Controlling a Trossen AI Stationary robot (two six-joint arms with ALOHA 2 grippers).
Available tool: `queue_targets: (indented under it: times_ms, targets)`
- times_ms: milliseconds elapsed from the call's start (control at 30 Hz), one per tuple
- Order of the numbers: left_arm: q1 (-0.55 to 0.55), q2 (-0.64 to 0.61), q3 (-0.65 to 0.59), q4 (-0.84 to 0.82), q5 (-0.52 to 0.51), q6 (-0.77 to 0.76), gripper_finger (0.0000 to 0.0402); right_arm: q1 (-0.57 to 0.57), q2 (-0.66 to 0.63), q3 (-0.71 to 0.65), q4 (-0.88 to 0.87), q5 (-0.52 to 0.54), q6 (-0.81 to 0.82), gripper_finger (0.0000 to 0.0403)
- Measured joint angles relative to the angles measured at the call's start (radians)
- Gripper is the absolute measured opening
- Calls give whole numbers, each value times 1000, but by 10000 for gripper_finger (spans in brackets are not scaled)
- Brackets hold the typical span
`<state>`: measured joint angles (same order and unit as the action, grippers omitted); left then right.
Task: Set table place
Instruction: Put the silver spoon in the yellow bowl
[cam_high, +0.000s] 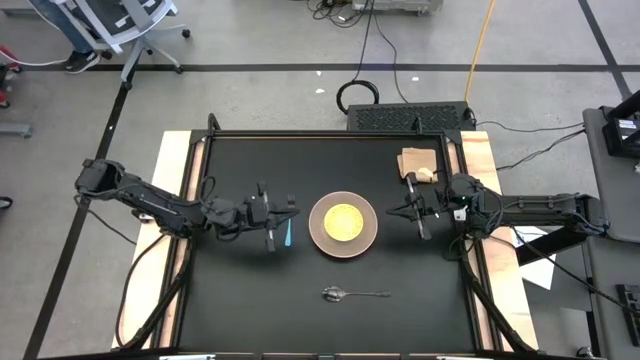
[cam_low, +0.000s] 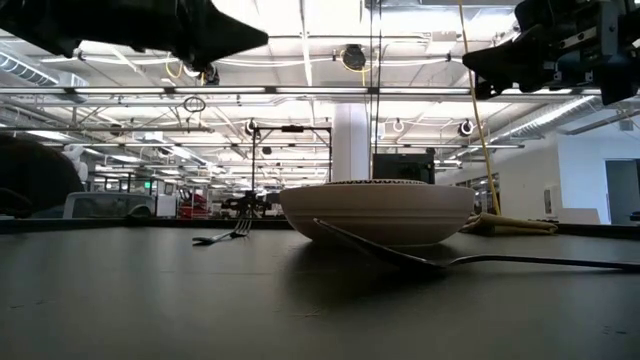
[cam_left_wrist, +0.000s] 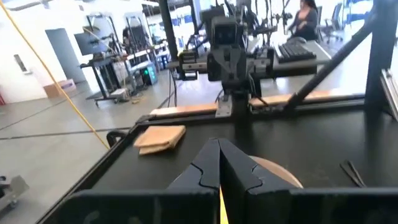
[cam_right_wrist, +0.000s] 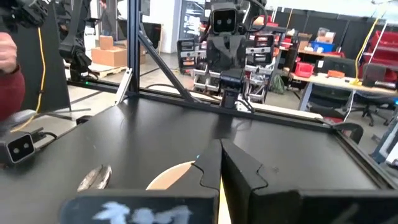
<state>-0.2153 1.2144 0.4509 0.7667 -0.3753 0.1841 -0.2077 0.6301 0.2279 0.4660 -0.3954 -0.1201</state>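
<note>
A tan plate with a yellow middle sits at the middle of the black table. A fork with a blue handle lies flat just left of the plate; it also shows in the low view. A spoon lies flat near the front edge. My left gripper hovers shut and empty above the fork, left of the plate. My right gripper hovers shut and empty just right of the plate. In the low view both grippers hang well above the table, the left and the right.
A folded tan napkin lies at the far right corner; it also shows in the left wrist view. No utensil lies on the table right of the plate. Bare black tabletop lies along the near left and near right.
</note>
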Motion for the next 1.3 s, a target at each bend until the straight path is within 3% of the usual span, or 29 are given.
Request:
queue_targets:
  times_ms: [400,567,767,867,1300]
  targets:
    - [0,-108,0,-44,-15,23,2,0,1,0,-24,0,7,0]
    - [-21,-161,0,-142,-22,58,2,0,1,0,-24,0,7,0]
    - [-133,-261,0,-219,-192,132,2,0,1,0,-23,0,7,0]
    - [-169,-311,-1,-256,-229,132,1,0,1,0,-23,0,7,0]
    - [-138,-552,-219,-41,-238,252,1,0,1,0,-23,0,7,0]
